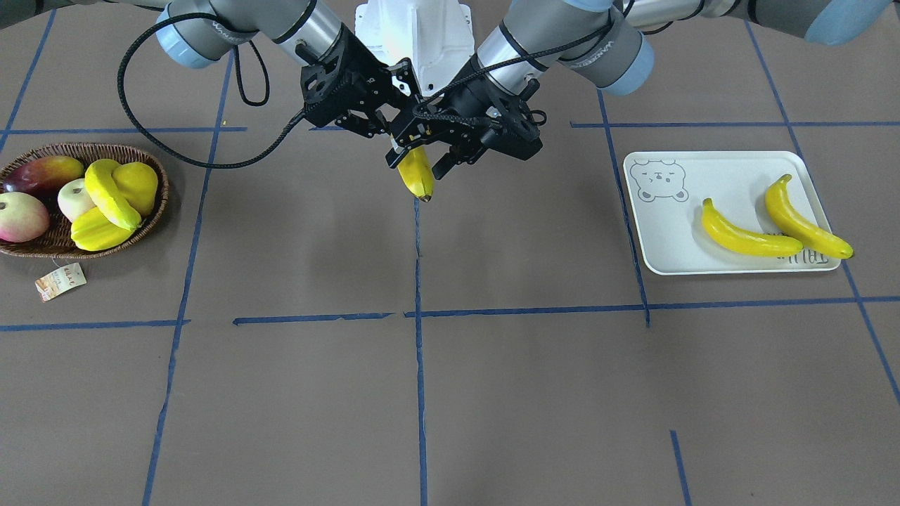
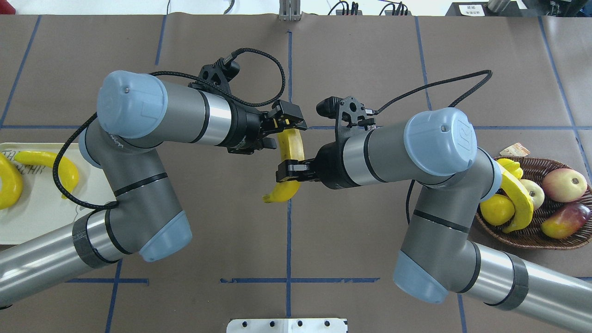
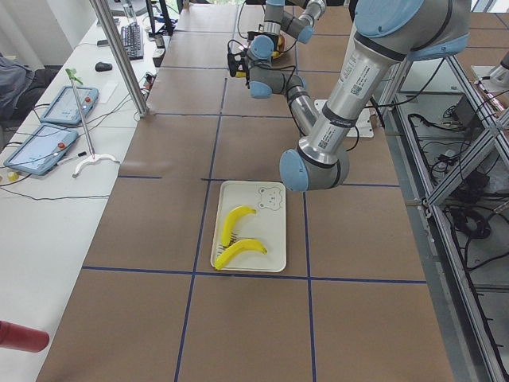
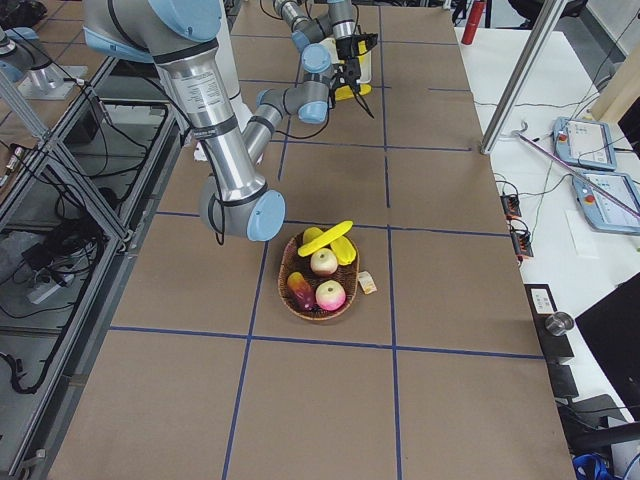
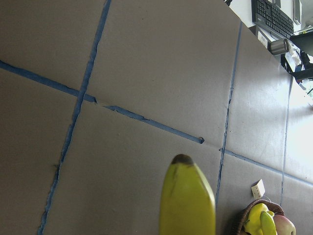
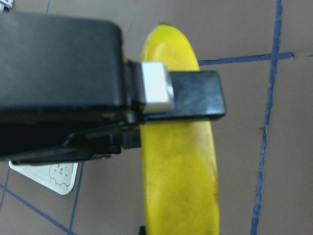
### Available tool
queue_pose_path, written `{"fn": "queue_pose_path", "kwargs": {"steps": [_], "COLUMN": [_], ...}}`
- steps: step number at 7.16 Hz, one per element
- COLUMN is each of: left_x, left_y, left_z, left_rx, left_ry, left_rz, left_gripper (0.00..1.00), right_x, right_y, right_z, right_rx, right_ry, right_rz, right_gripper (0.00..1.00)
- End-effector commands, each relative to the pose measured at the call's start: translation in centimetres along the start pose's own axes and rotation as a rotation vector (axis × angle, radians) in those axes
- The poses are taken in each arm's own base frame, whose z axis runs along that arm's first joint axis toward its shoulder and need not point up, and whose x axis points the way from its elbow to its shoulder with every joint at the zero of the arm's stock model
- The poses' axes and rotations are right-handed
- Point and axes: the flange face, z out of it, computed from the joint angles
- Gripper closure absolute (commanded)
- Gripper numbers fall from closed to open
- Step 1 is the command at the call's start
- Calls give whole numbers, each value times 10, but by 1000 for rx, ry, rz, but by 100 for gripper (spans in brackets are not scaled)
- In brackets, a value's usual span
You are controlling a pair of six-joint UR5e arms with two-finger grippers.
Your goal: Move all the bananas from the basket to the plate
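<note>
Overhead exterior shows the banana (image 2: 296, 145) in mid-air between basket (image 2: 532, 241) and plate (image 2: 27, 217); the right gripper (image 2: 293, 169) clamps its middle; the left gripper (image 2: 284, 131) straddles its far end, whether squeezing I cannot tell. Should the right release first, the glossy banana could slip and fall.

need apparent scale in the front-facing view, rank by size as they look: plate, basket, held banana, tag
1. plate
2. basket
3. held banana and tag: alike, since only part of the banana shows, so unranked
</note>
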Motion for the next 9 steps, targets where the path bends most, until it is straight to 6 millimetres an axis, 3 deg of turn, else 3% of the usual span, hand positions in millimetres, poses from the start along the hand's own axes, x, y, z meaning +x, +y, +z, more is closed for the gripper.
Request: {"fn": "queue_pose_path", "kwargs": {"steps": [1, 4, 5, 6, 7, 8, 9], "left_x": [0, 0, 0, -1, 0, 0, 0], "left_y": [0, 0, 0, 0, 0, 0, 0], "left_z": [1, 0, -1, -1, -1, -2, -3], "left_rx": [-1, 0, 0, 0, 0, -1, 1], "left_ry": [-1, 1, 2, 1, 4, 4, 5], "left_rz": [0, 0, 1, 0, 1, 1, 2], "left_gripper": [29, 41, 67, 96, 100, 100, 100], "right_x": [-1, 0, 0, 1, 1, 1, 0], "right_y": [2, 3, 3, 1, 1, 1, 1], "right_z": [3, 4, 4, 5, 5, 5, 4], "right_rx": [3, 1, 4, 25, 24, 27, 28], "right_ry": [3, 6, 8, 17, 15, 16, 13], "right_rz": [-1, 0, -1, -11, -15, -10, -10], "right_gripper": [98, 98, 96, 87, 68, 1, 0]}}
